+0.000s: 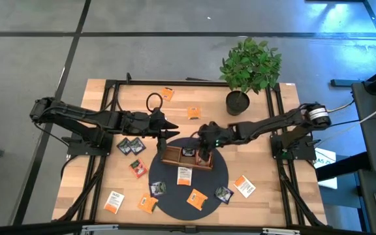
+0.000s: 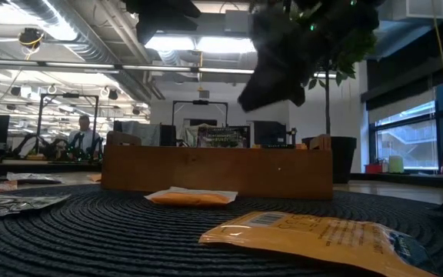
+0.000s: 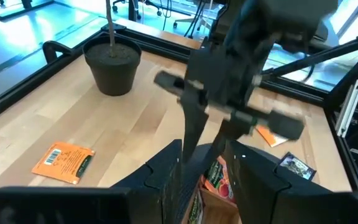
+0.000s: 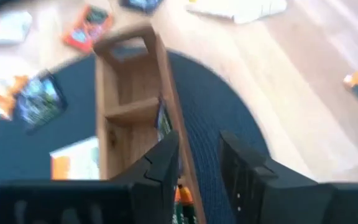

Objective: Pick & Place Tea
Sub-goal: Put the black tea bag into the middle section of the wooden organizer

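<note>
The brown wooden tray [image 1: 172, 158] stands on a round dark mat [image 1: 217, 171]. Tea sachets lie scattered on the mat and table, such as an orange one [image 1: 193, 112], a black pair [image 1: 130, 146] and a white-and-orange one [image 1: 184, 175]. A dark sachet [image 4: 162, 121] stands on edge inside the tray [image 4: 132, 106], and an orange-and-green one [image 4: 180, 196] shows in the compartment below my right gripper. My right gripper [image 4: 199, 146] hangs open over the tray's right end [image 1: 204, 155], with nothing between its fingers. My left gripper [image 3: 205, 149] waits open at the tray's far left corner [image 1: 170, 128].
A potted plant [image 1: 237, 101] stands at the far edge behind the tray, and a black cable loop [image 1: 153, 101] is on my left arm. Black frame rails run along both table sides. In the low view, two sachets [image 2: 191, 198] [image 2: 314, 235] lie flat on the mat before the tray [image 2: 218, 171].
</note>
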Motion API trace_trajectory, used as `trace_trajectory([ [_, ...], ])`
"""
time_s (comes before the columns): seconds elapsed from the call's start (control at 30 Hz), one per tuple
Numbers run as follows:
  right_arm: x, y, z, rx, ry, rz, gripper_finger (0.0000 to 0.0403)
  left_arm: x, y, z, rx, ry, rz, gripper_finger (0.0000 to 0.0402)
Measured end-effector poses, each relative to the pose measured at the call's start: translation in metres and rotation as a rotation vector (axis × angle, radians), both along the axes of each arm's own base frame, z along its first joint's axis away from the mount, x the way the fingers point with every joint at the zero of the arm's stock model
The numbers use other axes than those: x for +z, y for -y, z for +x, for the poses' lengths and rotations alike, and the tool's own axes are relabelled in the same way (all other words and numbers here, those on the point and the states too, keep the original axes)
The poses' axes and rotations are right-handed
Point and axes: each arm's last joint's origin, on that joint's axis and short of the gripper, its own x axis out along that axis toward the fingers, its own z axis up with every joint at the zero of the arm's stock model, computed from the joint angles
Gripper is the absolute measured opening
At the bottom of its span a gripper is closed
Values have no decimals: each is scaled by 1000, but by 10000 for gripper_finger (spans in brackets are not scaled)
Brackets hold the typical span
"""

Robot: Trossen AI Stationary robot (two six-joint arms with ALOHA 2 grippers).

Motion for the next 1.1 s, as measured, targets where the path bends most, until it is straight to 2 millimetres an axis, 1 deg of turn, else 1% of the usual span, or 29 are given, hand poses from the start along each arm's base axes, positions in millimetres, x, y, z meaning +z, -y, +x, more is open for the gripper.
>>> trace_trajectory([
  [0.17, 25, 2, -15, -1, 34, 8, 120, 0, 0, 0, -1, 1, 0, 120],
  [0.3, 35, 2, -27, 20, 9, 36, 120, 4, 2, 1, -20, 43, -13, 120],
  [0.4, 32, 1, -31, -11, -33, 80, 120, 9, 7, 3, -58, 103, -28, 120],
  [0.5, 28, -1, -32, 0, -79, 137, 120, 12, 16, 10, -124, 179, -38, 120],
  [0.6, 23, -5, -33, 9, -123, 183, 120, 7, 27, 24, -205, 230, -34, 120],
  [0.7, 20, -10, -36, 8, -158, 223, 120, -6, 37, 38, -240, 228, -43, 120],
  [0.77, 19, -14, -38, 39, -186, 259, 120, -17, 41, 47, -247, 183, -48, 120],
  [0.87, 17, -26, -42, 134, -235, 319, 120, -26, 51, 62, -279, 149, -65, 120],
  [0.97, 17, -43, -46, 155, -259, 367, 120, -29, 60, 75, -327, 135, -81, 120],
  [1.1, 16, -73, -57, 178, -299, 380, 120, -27, 71, 86, -351, 140, -84, 120],
])
